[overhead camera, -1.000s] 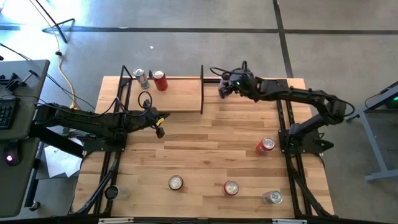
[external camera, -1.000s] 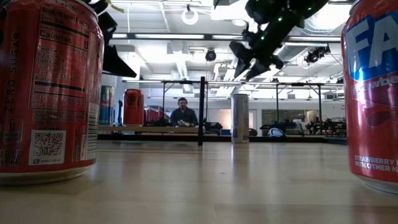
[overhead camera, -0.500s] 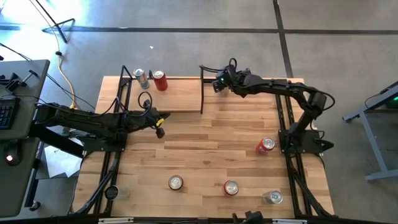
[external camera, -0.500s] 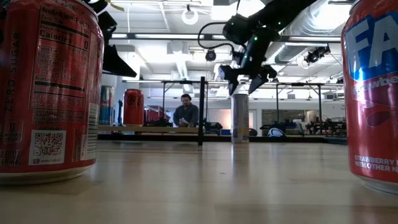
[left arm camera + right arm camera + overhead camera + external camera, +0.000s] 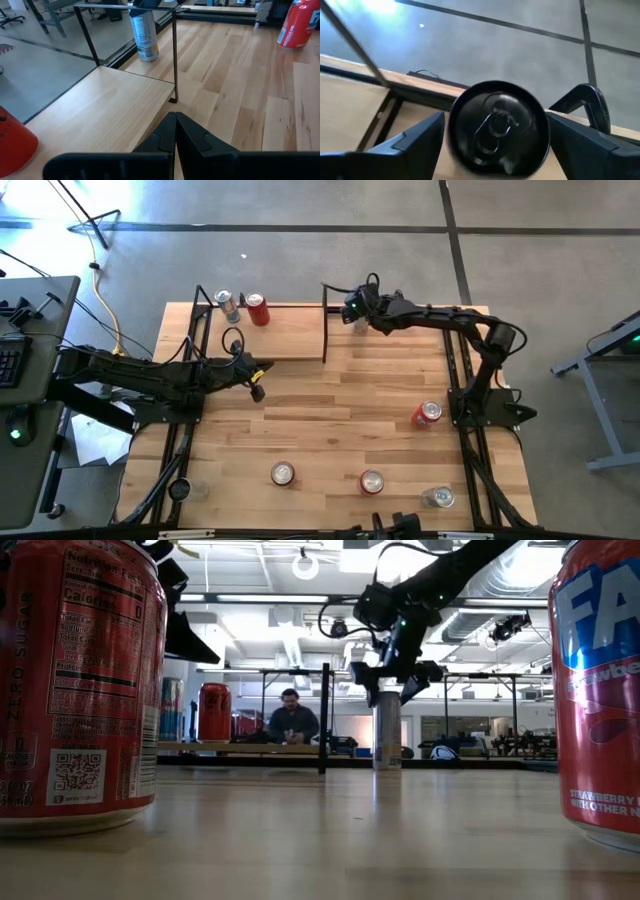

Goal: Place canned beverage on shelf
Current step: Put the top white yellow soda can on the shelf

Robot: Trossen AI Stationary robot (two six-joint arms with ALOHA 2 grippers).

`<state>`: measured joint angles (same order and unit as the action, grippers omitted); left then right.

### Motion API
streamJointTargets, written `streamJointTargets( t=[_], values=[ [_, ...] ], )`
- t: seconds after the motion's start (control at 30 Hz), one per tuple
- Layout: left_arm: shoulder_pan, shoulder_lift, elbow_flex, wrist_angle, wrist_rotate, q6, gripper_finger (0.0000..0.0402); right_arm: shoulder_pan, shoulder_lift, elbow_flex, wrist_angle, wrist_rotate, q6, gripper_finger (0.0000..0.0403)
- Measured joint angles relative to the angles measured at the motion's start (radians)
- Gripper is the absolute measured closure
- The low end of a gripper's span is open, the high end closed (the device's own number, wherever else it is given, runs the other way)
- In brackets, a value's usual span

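A tall slim silver can (image 5: 386, 730) stands upright on the tabletop near the far edge, just right of the shelf's right upright (image 5: 325, 718). It also shows in the left wrist view (image 5: 143, 35). My right gripper (image 5: 352, 310) is open above it, pointing down, with one finger on either side of the can's dark top (image 5: 497, 125). The shelf (image 5: 275, 335) holds a red can (image 5: 257, 310) and a silver can (image 5: 229, 305) at its far left. My left gripper (image 5: 257, 390) is shut and empty by the middle of the shelf's near edge.
A red can (image 5: 427, 414) stands at the right. Two red-topped cans (image 5: 283, 473) (image 5: 371, 481) and a silver can (image 5: 438, 497) stand near the front edge. Black frame rails (image 5: 462, 370) run along both table sides. A person sits in the room beyond the table (image 5: 290, 720).
My right gripper has gone toward the table's left edge and down to the slim silver can, and its open fingers now stand around the can's top. The can has stayed where it was.
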<state>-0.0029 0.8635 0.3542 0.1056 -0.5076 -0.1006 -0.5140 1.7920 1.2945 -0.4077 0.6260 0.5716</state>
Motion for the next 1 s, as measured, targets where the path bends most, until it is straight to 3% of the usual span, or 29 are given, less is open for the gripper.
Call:
streamJointTargets(
  t=[0.2, 0.3, 0.37, 0.53, 0.67, 0.87, 1.0],
  values=[
    [-0.011, 0.000, 0.000, 0.013, -0.003, -0.001, 0.0402, -0.003, 0.008, 0.000, 0.003, 0.014, 0.020, 0.0120],
    [-0.020, 0.000, 0.000, 0.014, -0.002, -0.001, 0.0402, 0.009, 0.008, 0.000, 0.005, 0.010, -0.030, 0.0160],
    [-0.028, 0.000, 0.000, 0.013, -0.001, 0.001, 0.0402, 0.021, 0.007, 0.000, 0.006, 0.006, -0.086, 0.0160],
    [-0.047, 0.000, -0.048, 0.082, 0.055, 0.006, 0.0401, 0.072, -0.028, 0.000, -0.016, -0.122, -0.253, 0.0160],
    [-0.046, 0.000, -0.105, 0.159, 0.122, -0.008, 0.0401, 0.150, -0.085, -0.001, -0.072, -0.221, -0.356, 0.0160],
    [-0.046, 0.000, -0.166, 0.263, 0.198, -0.025, 0.0402, 0.320, -0.202, -0.002, -0.270, -0.209, -0.398, 0.0160],
    [-0.046, 0.000, -0.175, 0.300, 0.231, -0.009, 0.0402, 0.464, -0.241, -0.002, -0.281, -0.227, -0.434, 0.0160]
  ],
)
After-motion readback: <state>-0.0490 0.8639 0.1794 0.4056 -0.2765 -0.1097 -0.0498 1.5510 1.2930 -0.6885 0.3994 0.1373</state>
